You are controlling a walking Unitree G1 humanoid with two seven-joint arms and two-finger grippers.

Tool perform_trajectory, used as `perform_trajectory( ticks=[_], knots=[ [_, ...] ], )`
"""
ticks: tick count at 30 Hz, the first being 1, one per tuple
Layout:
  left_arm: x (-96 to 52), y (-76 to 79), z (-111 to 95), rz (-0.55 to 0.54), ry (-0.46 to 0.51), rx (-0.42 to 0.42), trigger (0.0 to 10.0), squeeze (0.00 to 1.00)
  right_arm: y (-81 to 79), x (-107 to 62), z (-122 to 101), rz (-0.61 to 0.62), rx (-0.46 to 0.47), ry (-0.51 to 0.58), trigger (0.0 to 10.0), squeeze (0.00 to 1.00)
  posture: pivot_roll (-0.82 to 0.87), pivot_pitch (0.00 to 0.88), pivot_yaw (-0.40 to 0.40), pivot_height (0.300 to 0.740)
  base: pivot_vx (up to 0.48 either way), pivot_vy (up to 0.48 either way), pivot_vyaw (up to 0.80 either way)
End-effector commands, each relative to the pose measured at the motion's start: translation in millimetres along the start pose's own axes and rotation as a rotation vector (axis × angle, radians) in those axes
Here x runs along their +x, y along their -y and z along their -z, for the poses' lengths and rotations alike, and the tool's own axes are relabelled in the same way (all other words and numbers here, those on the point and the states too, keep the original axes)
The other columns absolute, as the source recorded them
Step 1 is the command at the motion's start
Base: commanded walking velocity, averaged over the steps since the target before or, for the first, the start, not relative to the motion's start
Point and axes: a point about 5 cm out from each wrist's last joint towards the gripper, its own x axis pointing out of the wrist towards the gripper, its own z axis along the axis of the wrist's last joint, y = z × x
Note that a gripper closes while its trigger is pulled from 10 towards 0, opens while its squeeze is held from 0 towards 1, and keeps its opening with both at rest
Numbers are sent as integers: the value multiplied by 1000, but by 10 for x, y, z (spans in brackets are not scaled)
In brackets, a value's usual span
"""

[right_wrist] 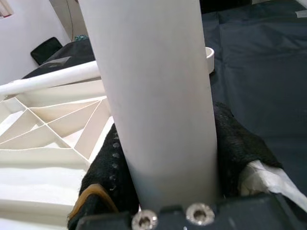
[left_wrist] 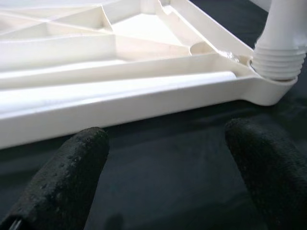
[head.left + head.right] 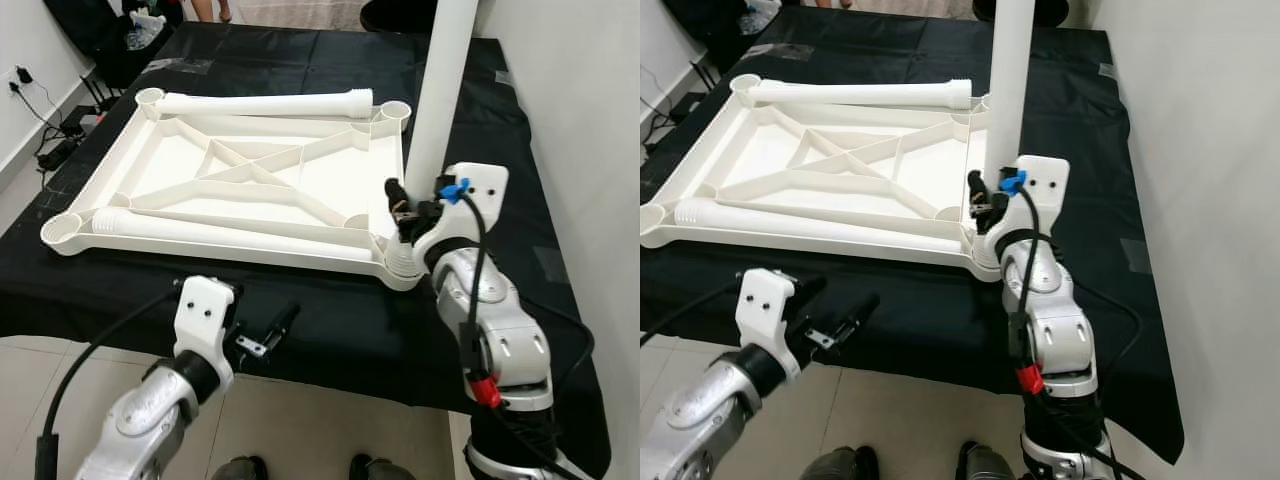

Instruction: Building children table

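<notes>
A white plastic tabletop [image 3: 250, 180] lies upside down on a black-covered table, its ribbed underside facing up. Two loose white legs lie on it: one along the far edge [image 3: 262, 102], one along the near edge [image 3: 200, 230]. A third white leg [image 3: 438, 100] stands upright in the near right corner socket [image 3: 400, 268]. My right gripper [image 3: 412, 212] is shut on this standing leg just above the socket. My left gripper [image 3: 268, 335] hovers open over the black cloth in front of the tabletop's near edge, holding nothing.
The black cloth [image 3: 340, 320] drapes over the table's front edge close to my body. A white wall [image 3: 590, 120] runs along the right. Cables and a power strip [image 3: 55, 140] lie on the floor at far left, beside dark bags [image 3: 110, 30].
</notes>
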Motion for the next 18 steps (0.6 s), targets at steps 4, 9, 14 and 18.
perform_trajectory(
  ticks=[4,9,14,18],
  knots=[
    [24,-105,-141,-26,47,50,10000,0,153,18,286,26,132,-88,0,0,-32,214,16,740,0,0,0],
    [130,-232,-324,-60,126,56,10000,0,302,121,-336,-114,301,238,3961,0,-38,161,19,740,0,0,0],
    [249,-441,-410,-128,181,12,10000,0,394,149,-692,-240,360,394,8118,0,-31,113,10,740,0,0,0],
    [275,-381,-416,-106,191,10,10000,0,348,153,-677,-268,381,398,10000,0,-30,95,13,740,0,0,0]
  ],
)
